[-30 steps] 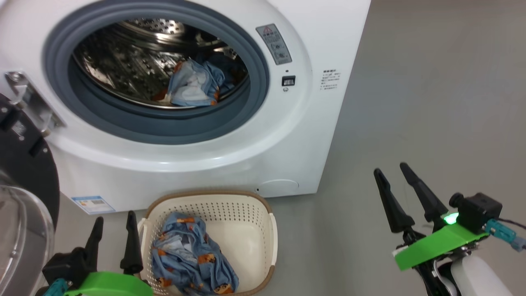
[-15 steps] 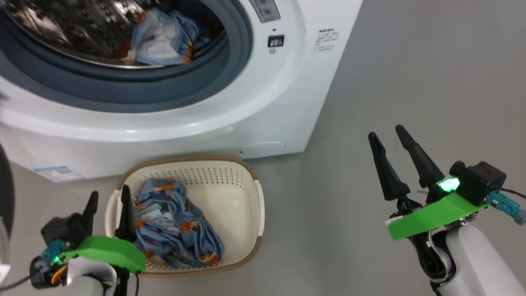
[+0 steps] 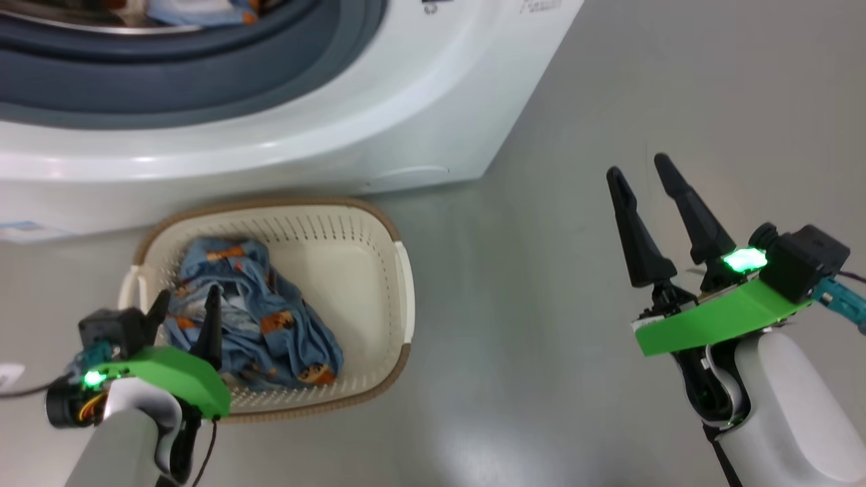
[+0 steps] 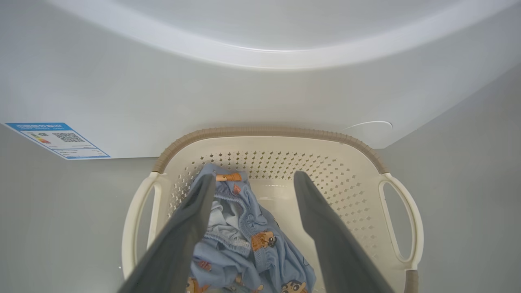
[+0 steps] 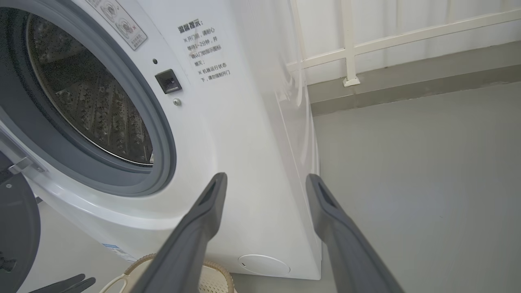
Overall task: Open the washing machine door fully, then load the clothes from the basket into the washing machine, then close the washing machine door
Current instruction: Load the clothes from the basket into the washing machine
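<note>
Below the big white front-loading washing machine [image 3: 406, 101], the left pincer [image 3: 189, 292], spread wide and empty, has moved over the cream-white perforated basket [image 3: 379, 223], light-blue printed clothes [image 3: 270, 325] just beneath its tips, likely the next grab; the right pincer [image 3: 636, 166] waits open.

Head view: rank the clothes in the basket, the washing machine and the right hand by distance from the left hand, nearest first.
1. Clothes, at the left hand's fingertips.
2. Washing machine, ahead, behind the basket.
3. Right hand, far to the right.
</note>
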### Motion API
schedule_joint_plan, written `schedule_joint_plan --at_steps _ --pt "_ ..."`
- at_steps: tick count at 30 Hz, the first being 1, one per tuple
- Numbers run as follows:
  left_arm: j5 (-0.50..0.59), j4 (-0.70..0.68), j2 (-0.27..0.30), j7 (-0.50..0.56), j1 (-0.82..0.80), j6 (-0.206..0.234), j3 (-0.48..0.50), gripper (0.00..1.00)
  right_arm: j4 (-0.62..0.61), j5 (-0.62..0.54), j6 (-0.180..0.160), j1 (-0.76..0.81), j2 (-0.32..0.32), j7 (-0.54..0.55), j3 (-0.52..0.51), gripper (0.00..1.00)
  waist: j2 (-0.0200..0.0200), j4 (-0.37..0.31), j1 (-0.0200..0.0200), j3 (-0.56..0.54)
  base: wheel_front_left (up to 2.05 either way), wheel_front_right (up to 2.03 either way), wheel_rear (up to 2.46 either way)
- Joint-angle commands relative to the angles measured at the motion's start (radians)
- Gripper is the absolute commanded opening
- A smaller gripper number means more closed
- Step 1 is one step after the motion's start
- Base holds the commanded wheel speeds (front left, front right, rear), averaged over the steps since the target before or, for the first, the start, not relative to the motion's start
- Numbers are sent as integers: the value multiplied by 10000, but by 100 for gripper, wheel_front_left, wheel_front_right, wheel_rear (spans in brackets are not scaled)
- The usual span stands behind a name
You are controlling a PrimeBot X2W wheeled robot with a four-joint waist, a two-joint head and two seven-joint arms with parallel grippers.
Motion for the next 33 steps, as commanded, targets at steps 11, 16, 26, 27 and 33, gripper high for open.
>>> schedule_joint_plan --at_steps 11,16,26,27,33 --pt "-460 2694 152 812 -1921 -345 -374 100 -404 -174 16 -605 87 -48 326 100 -1 -405 0 1690 0 0 0" --pt "-597 3689 206 979 -2752 -365 -569 100 -430 -170 16 -815 171 -48 459 100 -1 -648 0 2302 0 0 0" --pt "-438 5048 614 1185 -4077 -264 -884 100 -558 -204 16 -1148 407 -48 568 100 -1 -1233 0 3480 0 0 0" --pt "-426 5113 665 1262 -4166 -235 -905 100 -576 -208 16 -1165 421 -48 557 100 -1 -1277 0 3595 0 0 0" --pt "-499 5309 873 1611 -4475 -107 -892 100 -688 -220 16 -1279 549 -48 598 100 -1 -1514 0 4075 0 0 0"
